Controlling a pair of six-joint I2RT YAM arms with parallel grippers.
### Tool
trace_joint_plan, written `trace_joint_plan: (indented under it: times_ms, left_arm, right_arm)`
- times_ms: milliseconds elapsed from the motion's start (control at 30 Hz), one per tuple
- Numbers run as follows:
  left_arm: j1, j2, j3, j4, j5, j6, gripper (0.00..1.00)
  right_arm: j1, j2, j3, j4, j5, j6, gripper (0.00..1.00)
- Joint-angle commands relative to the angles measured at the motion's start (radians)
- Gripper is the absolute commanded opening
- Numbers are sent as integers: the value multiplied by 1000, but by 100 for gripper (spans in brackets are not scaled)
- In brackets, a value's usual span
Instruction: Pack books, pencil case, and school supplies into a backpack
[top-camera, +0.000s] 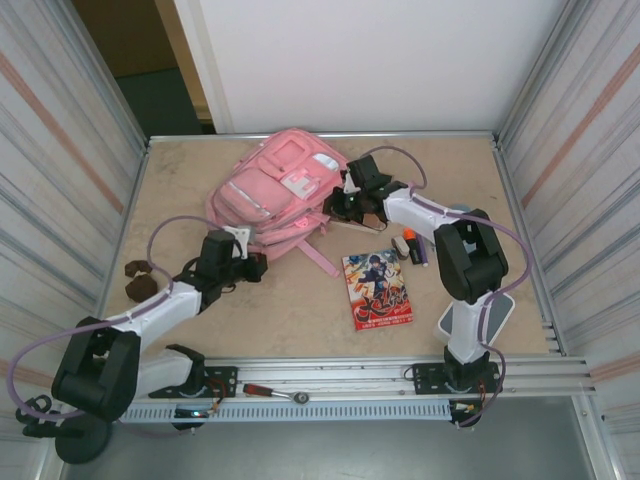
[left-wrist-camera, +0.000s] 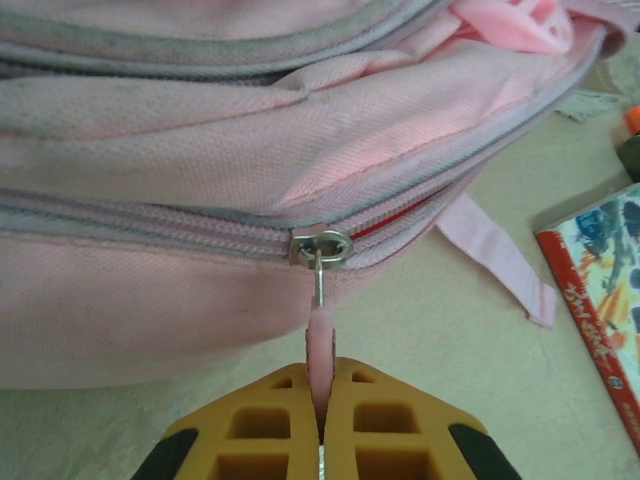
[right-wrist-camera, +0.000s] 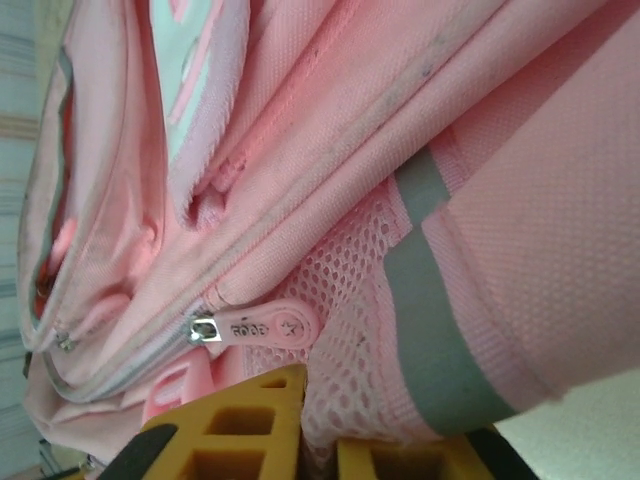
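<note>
The pink backpack (top-camera: 275, 190) lies flat at the back middle of the table. My left gripper (top-camera: 254, 266) is at its near edge, shut on a pink zip pull (left-wrist-camera: 320, 335) whose slider (left-wrist-camera: 321, 246) sits on a partly opened zip. My right gripper (top-camera: 346, 206) is at the bag's right side, with the mesh side pocket (right-wrist-camera: 352, 290) pinched between its fingers (right-wrist-camera: 240, 430). A colourful book (top-camera: 378, 290) lies right of centre. A tan book corner (top-camera: 366, 226) peeks out by the right gripper. The school supplies (top-camera: 412, 248) lie beside the right arm. The pencil case is out of view.
Two dark brown lumps (top-camera: 138, 278) sit near the left wall. A red-handled tool (top-camera: 268, 390) lies on the front rail. Striped walls close in the table on both sides. A pink strap (left-wrist-camera: 500, 262) trails toward the colourful book (left-wrist-camera: 600, 295).
</note>
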Motion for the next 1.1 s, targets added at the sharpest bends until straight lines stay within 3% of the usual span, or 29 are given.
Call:
trace_joint_plan:
  times_ms: [0, 100, 200, 333, 567, 667, 867, 1067]
  left_arm:
    - [-9, 18, 52, -24, 76, -22, 0]
    - [-9, 40, 60, 4, 109, -42, 0]
    - [-18, 47, 59, 24, 110, -46, 0]
    - [-39, 56, 57, 38, 98, -30, 0]
    - [-81, 79, 62, 49, 85, -14, 0]
    - [-94, 71, 58, 46, 77, -9, 0]
    - [-100, 14, 51, -30, -3, -2, 0]
    - [-98, -36, 69, -196, -230, 19, 0]
  right_arm:
    - [-68, 30, 61, -53, -19, -65, 22]
    - [-82, -26, 6, -38, -36, -64, 42]
    - [-45, -123, -116, 28, -48, -22, 51]
    - [60, -192, -300, 240, -62, 170, 71]
    - [163, -95, -313, 411, 52, 372, 77]
    - [171, -36, -293, 457, 70, 418, 65]
    - [136, -36, -265, 392, 110, 327, 12]
    - [73, -108, -200, 149, 101, 78, 2]
